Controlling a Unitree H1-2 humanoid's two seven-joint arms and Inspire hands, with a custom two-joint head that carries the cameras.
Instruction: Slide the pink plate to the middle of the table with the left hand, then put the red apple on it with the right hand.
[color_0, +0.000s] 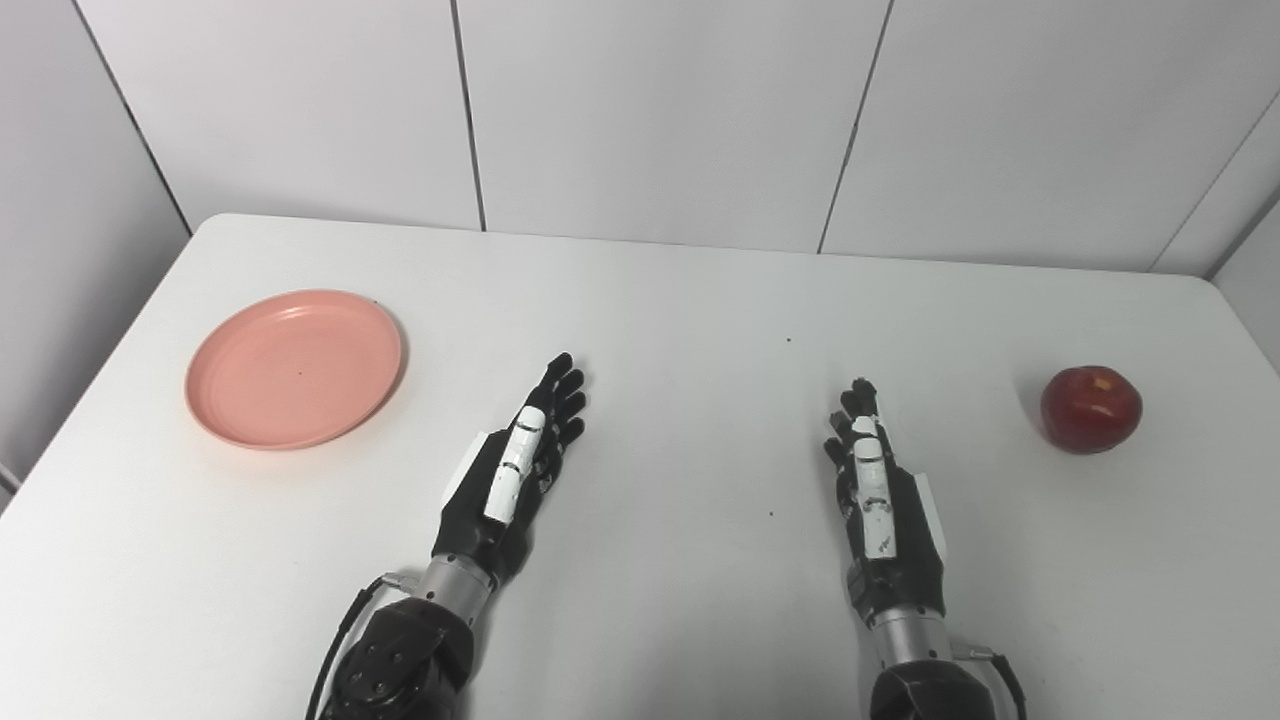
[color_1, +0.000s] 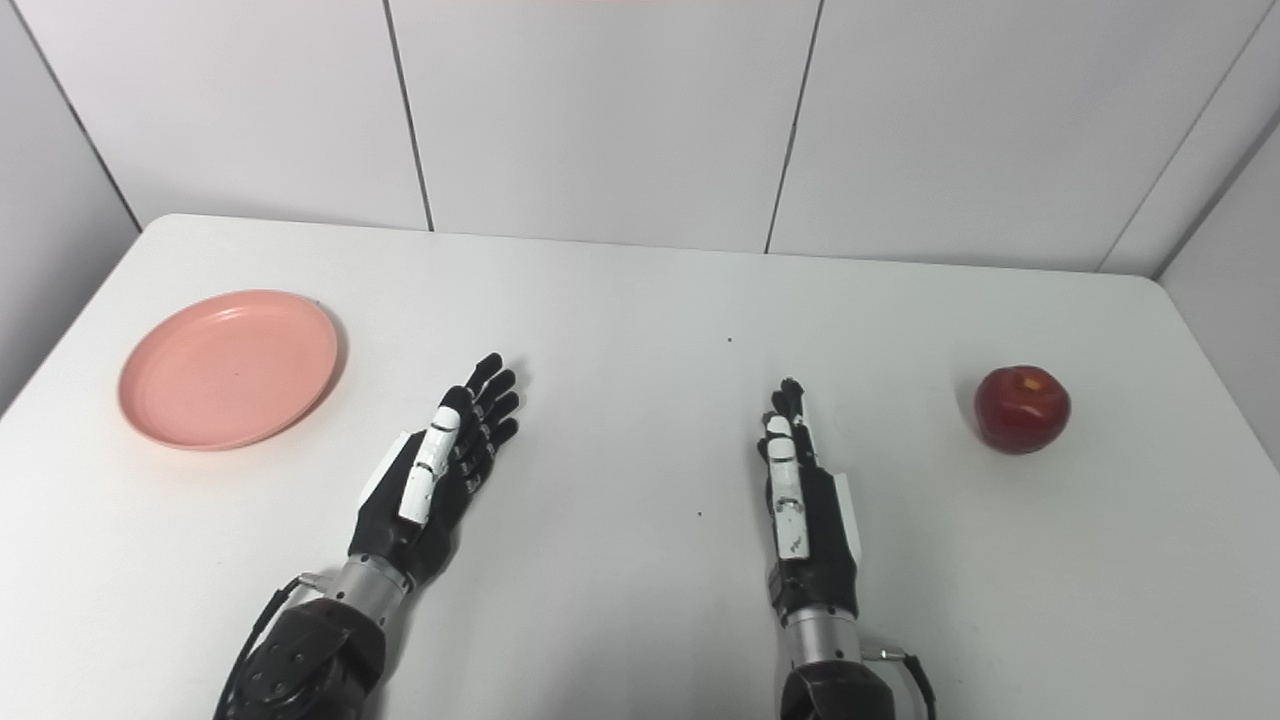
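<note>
While both hands lie empty with fingers extended, pink plate (color_0: 294, 368) sits far left on tabletop (color_0: 680, 330), up-left of left hand (color_0: 520, 470); red apple (color_0: 1091, 408) right of right hand (color_0: 880, 500).

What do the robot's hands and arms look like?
Each robot hand, left robot hand and right robot hand, is black with slim fingers, white panels along the top and side, and a shiny silver wrist. The forearms are dark, with thin black cables looping beside them.
</note>
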